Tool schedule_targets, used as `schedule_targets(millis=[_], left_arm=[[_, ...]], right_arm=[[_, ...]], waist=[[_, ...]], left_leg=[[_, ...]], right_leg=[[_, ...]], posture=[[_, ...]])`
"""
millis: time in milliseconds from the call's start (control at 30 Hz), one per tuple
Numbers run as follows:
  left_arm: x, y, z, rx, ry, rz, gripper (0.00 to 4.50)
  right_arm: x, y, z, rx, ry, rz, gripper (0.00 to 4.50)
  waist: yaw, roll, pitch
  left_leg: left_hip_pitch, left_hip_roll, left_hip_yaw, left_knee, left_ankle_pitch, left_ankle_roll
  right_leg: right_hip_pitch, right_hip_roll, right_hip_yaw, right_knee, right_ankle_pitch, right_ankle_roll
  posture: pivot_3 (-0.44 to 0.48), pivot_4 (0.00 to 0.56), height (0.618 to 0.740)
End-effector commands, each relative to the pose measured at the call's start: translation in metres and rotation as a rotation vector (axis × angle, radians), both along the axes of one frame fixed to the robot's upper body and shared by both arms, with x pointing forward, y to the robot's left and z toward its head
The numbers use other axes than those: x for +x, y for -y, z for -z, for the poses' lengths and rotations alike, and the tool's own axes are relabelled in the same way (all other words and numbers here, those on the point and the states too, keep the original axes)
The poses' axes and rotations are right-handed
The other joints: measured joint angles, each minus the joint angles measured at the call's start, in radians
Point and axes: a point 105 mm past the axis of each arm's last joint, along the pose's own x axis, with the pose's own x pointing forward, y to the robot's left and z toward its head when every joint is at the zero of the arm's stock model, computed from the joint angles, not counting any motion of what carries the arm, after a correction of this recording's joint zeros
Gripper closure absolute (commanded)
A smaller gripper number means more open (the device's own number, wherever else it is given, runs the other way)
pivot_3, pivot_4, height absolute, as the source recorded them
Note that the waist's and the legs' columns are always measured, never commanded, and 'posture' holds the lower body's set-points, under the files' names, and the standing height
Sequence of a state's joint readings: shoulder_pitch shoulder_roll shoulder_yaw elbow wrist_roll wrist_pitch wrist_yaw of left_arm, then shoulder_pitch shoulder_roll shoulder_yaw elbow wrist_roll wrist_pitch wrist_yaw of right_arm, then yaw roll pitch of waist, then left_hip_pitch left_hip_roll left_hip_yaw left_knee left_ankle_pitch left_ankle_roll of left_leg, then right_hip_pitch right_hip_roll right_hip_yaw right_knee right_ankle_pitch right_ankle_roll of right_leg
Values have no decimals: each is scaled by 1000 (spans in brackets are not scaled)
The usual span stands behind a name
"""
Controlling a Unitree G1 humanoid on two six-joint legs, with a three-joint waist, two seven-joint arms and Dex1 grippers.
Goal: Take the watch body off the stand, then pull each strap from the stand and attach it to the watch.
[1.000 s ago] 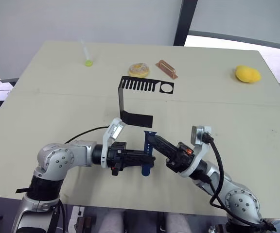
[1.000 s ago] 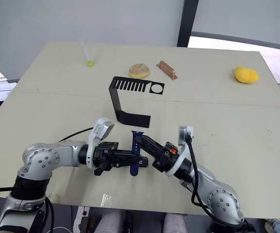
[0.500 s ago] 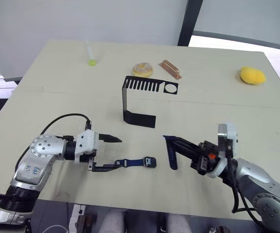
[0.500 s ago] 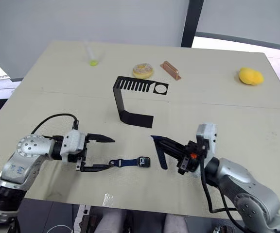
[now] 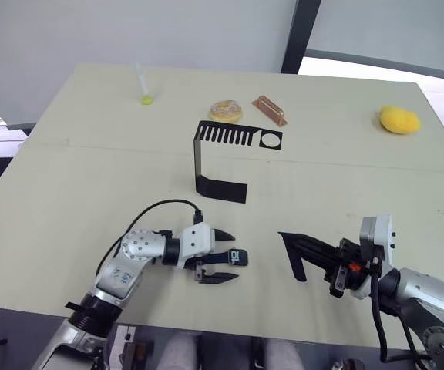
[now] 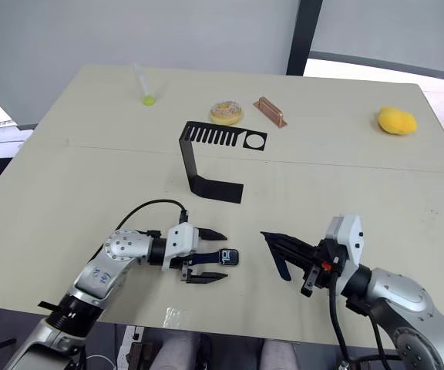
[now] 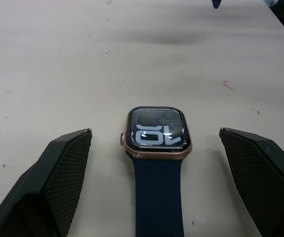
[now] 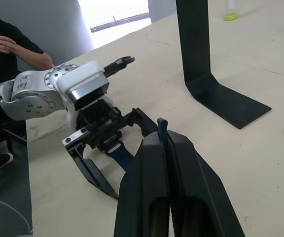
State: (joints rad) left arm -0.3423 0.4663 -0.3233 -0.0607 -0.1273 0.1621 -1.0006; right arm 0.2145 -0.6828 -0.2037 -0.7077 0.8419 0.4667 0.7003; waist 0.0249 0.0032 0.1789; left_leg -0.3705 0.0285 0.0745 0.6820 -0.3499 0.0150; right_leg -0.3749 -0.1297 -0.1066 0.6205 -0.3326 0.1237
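Note:
The watch body (image 7: 156,134) lies flat on the table with one dark blue strap (image 7: 158,197) fixed to it. My left gripper (image 5: 227,256) stands open, one finger on each side of the watch, touching neither. To the right, my right gripper (image 5: 284,235) is shut on the other strap (image 5: 294,260), which hangs down from its tips just above the table. Its blue edge (image 8: 162,129) shows between the closed fingers. The black stand (image 5: 233,136) stands bare farther back at the table's middle.
Along the far edge lie a doughnut (image 5: 226,110), a copper block (image 5: 268,110), a yellow lump (image 5: 400,119) and a green-tipped tube (image 5: 143,85). A person's hands (image 8: 4,44) rest beyond the table's left side.
My left gripper opened and let go of the watch, drew back left, then came forward to straddle it on the table. My right gripper drew away to the right with its strap.

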Motion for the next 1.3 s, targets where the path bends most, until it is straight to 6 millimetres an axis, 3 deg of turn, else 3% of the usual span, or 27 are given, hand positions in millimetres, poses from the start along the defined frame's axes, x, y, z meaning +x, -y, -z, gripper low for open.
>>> schedule_targets(millis=[33,300,400,533,567,800,1000,1133,1300], left_arm=[[-1,4,2,7,-1,18,53],[-1,4,11,35,-26,23,53],[1,1,16,48,-50,-1,792],[2,-3,20,66,-71,-15,2659],[4,-4,22,68,-80,-25,2918],[2,1,15,12,-81,-1,2915],[-16,-2,-46,-307,-340,58,2915],[-30,-18,-70,-358,-653,84,2915],[-27,-28,-90,-405,-797,62,2915]], right_arm=[[-8,-2,-8,-10,36,-23,4500],[-10,2,-6,-20,28,4,4500],[-10,3,-5,-21,27,8,4500],[-9,4,-5,-16,28,13,4500],[-9,4,-5,-14,29,14,4500],[-7,5,-6,-29,56,21,4500],[-7,10,-21,-234,316,22,4500],[-16,4,-27,-378,489,-69,4500],[-20,-10,-28,-425,609,-122,4500]], waist=[[0,0,0],[2,0,0],[1,0,0],[1,0,0],[1,0,0],[1,-1,-1],[-1,-1,-1],[-2,-1,-1],[-1,-1,-1]], left_leg=[[0,0,0,0,0,0],[0,0,0,1,0,0],[1,0,0,1,0,0],[1,0,0,1,0,0],[1,0,0,1,0,0],[2,0,0,1,0,0],[0,0,0,1,0,0],[1,0,-2,2,1,-1],[1,0,-3,2,1,-1]], right_leg=[[0,0,0,0,0,0],[1,0,0,0,0,0],[1,0,0,0,0,0],[1,0,0,0,0,0],[1,0,0,0,0,0],[2,0,0,1,0,0],[0,0,0,1,0,0],[1,0,0,1,0,0],[2,0,0,1,0,0]], posture=[[0,150,740],[0,150,740],[0,150,740],[0,150,740],[0,150,740],[0,150,740],[0,150,740],[0,150,740],[0,150,740]])
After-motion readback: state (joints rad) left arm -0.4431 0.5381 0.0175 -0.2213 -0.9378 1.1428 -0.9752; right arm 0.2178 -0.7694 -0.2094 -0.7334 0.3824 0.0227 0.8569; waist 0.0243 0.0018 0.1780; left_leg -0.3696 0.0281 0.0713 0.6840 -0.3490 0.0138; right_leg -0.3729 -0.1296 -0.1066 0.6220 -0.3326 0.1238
